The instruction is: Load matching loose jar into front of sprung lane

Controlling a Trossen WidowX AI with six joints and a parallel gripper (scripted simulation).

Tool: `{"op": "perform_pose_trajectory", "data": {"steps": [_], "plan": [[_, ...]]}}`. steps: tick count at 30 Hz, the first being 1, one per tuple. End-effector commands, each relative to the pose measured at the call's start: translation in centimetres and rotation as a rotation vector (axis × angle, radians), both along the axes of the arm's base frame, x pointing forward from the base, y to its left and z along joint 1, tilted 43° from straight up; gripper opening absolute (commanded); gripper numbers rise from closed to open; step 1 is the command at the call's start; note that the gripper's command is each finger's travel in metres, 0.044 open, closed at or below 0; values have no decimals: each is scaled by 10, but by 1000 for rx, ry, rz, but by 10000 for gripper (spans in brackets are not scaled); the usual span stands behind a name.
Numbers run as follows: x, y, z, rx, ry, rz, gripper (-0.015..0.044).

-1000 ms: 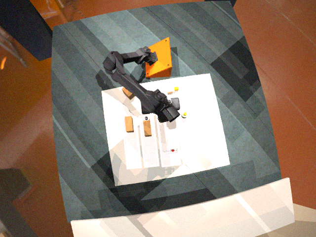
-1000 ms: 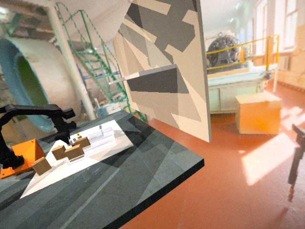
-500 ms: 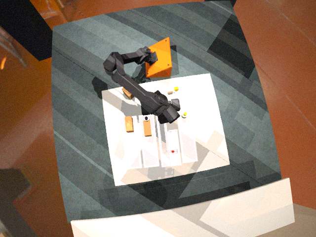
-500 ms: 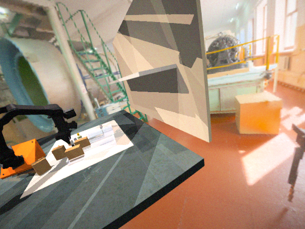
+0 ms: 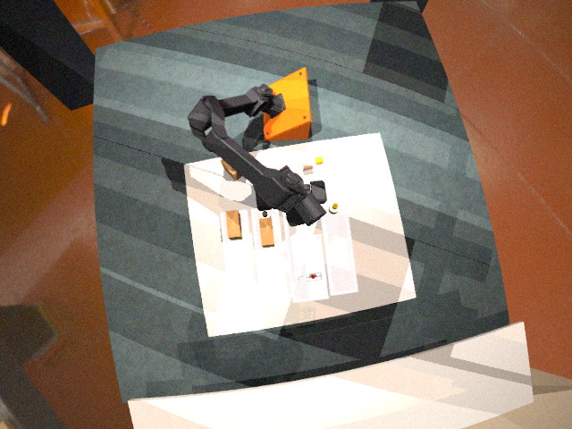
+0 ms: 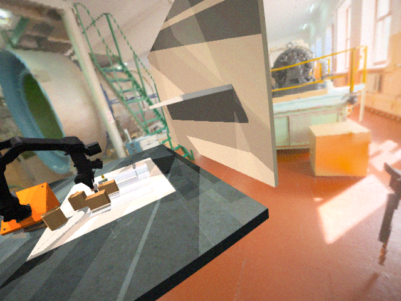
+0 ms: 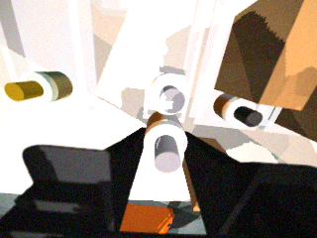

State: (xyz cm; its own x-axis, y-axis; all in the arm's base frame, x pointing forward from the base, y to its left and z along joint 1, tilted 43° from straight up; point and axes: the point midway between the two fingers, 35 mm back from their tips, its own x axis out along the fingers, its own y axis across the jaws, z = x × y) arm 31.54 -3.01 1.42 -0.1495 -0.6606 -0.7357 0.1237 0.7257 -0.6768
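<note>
Matte black arm, angular segmented links, bulky rounded joint housings; end effector black too, broad blocky sides, tapering dark fingers.

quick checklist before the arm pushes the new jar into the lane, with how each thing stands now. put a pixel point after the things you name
1. Jar with grey cap (image 7: 166,154) held between the gripper's fingers: ok
2. Its cap matches the grey-capped jar in the lane (image 7: 172,99): ok
3. Held jar lined up with that lane, roughly in front of the lane jar: ok
4. Yellow-capped jar (image 5: 333,207) (image 7: 42,88) and black-capped jar (image 7: 235,110) off to the sides, apart from the held one: ok
5. Held jar standing on the lane floor: cannot tell
6. Lane jar against the pusher plate: cannot tell
</note>
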Motion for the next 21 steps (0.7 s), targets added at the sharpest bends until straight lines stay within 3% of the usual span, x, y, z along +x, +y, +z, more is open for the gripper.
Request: {"op": "perform_pose_trajectory", "data": {"steps": [1,21], "plan": [[7,-2,0,-7,-15,5,0],[15,-3,-1,-8,-15,5,0]]}}
